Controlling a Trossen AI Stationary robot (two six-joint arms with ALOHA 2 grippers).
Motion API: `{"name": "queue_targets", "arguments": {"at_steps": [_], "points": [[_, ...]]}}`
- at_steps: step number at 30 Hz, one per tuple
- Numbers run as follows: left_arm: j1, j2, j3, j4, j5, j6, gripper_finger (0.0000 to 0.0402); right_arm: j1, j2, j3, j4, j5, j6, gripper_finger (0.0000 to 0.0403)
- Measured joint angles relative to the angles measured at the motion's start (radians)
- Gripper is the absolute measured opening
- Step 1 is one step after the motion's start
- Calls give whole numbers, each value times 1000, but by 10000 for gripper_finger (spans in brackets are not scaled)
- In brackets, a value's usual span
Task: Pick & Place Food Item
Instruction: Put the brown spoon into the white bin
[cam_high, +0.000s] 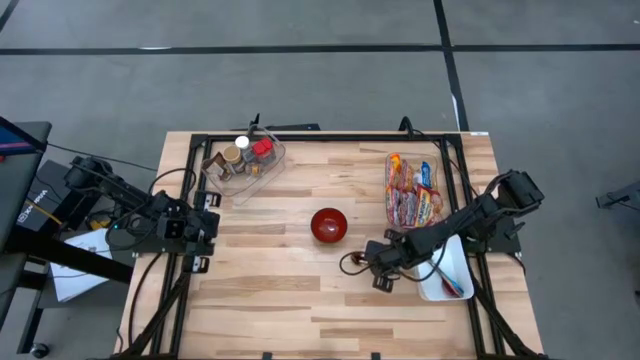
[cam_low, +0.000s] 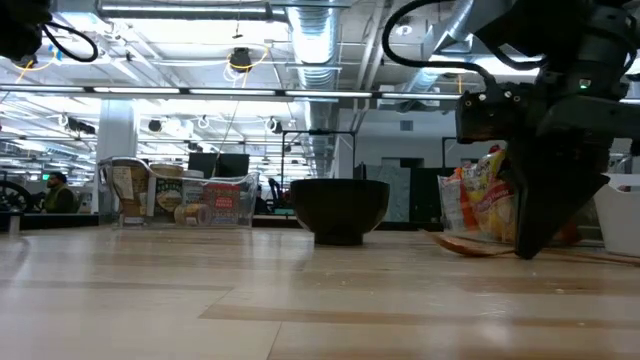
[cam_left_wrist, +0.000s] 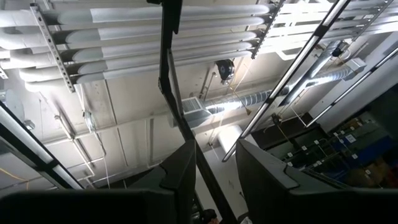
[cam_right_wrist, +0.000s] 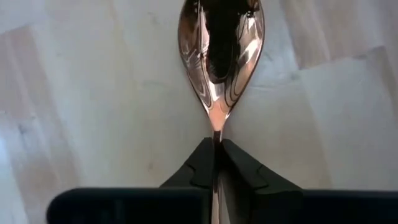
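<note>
A shiny copper-coloured spoon (cam_right_wrist: 219, 56) lies on the wooden table, right of the dark red bowl (cam_high: 329, 225). My right gripper (cam_right_wrist: 216, 148) stands over it, tilted steeply down, shut on its handle; it also shows in the high view (cam_high: 376, 263) and the low view (cam_low: 528, 250). Food packets (cam_high: 412, 190) lie in a pile at the far right. My left gripper (cam_left_wrist: 214, 180) waits at the table's left edge (cam_high: 205, 225), pointing up at the ceiling, open and with nothing between its fingers. My right gripper pinches the spoon's handle (cam_right_wrist: 216, 133) between its two fingers, just behind the spoon's bowl. The fingers come from above, slanting down, and lie along the handle. The spoon's bowl (cam_low: 470, 245) rests on the table, hollow side up.
A clear container (cam_high: 243, 160) with small jars stands at the far left. A white bin (cam_high: 447, 272) sits by the right edge, under the right arm. Bare wood lies along the near side of the table (cam_high: 300, 310).
</note>
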Motion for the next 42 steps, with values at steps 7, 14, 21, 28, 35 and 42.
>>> {"name": "queue_targets", "arguments": {"at_steps": [7,14,21,28,35,42], "points": [[0,0,0,0,0,0,108,31,1,-1,82,24,-53,6],[0,0,0,0,0,0,108,58,0,0,205,80,-86,3],[1,0,0,0,0,0,108,84,-1,29,311,122,-157,1],[2,0,0,0,0,0,108,152,-2,181,98,271,-176,1],[2,0,0,0,0,0,108,276,-31,319,-214,479,-61,0],[2,0,0,0,0,0,108,416,-142,320,-441,661,235,0]]}}
